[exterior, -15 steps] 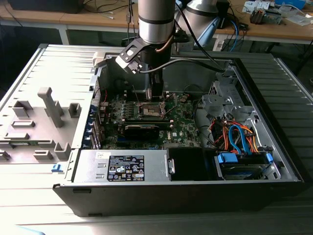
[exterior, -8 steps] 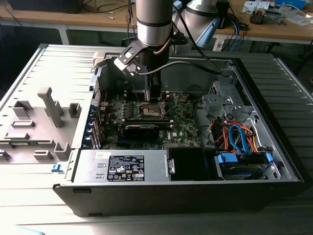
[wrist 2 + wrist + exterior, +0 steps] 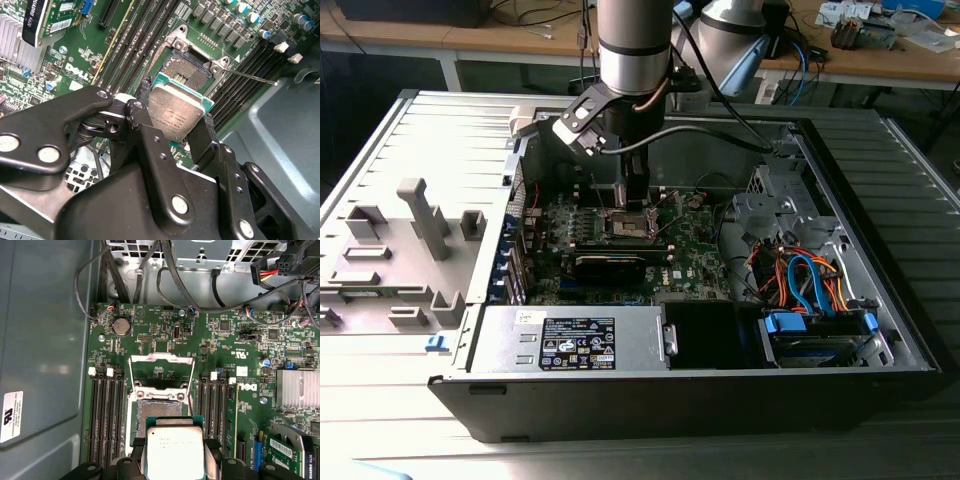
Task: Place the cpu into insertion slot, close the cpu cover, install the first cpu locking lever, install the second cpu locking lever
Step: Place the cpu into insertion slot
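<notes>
Chip in the gripper over the open socket, not yet seated.

I had the black two-fingered gripper (image 3: 177, 114) clamped on the cpu (image 3: 176, 111), a small flat square chip with a silver-grey metal top and a green edge, one finger (image 3: 144, 97) on each of two opposite sides. In both wrist views the cpu (image 3: 175, 454) hung over one side of the insertion slot (image 3: 159, 412), a square dark socket with a silver metal rim on the green circuit board (image 3: 150, 335), and most of the socket's dark floor lay uncovered. The cpu cover (image 3: 161, 356), a thin silver frame plate with a square window, stood flipped open at the slot's far side. A thin silver wire lever (image 3: 250, 77) stuck out from a socket corner. In the exterior view the arm reached straight down into the open grey computer case (image 3: 420, 120), its gripper (image 3: 632, 205) just above the slot (image 3: 628, 226).
</notes>
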{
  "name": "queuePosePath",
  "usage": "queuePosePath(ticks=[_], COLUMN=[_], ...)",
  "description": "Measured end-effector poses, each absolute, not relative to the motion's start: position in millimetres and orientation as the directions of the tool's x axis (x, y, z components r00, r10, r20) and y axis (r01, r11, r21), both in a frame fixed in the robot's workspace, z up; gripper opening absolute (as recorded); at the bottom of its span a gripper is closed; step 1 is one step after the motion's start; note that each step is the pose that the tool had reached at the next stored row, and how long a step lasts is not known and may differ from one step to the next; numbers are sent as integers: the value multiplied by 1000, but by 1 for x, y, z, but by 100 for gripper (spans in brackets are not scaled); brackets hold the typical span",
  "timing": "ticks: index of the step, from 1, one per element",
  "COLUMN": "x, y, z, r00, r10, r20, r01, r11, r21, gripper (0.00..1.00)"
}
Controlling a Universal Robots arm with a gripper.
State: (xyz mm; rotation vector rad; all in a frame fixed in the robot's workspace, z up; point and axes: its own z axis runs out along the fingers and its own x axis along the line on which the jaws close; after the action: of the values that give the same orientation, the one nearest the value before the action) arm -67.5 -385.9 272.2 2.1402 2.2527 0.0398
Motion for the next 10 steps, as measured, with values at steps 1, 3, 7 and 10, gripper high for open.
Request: queuePosePath(ticks=[1, 3, 7, 10], x=[-68, -68, -69, -70], y=[-386, -386, -386, -386], z=[272, 272, 271, 270], r00=[-51, -51, -51, -51], r10=[999, 999, 999, 999], r20=[-7, -7, -8, -8], r01=[998, 998, 998, 998], r11=[51, 51, 51, 51], r21=[42, 42, 42, 42], gripper=[55, 55, 55, 55])
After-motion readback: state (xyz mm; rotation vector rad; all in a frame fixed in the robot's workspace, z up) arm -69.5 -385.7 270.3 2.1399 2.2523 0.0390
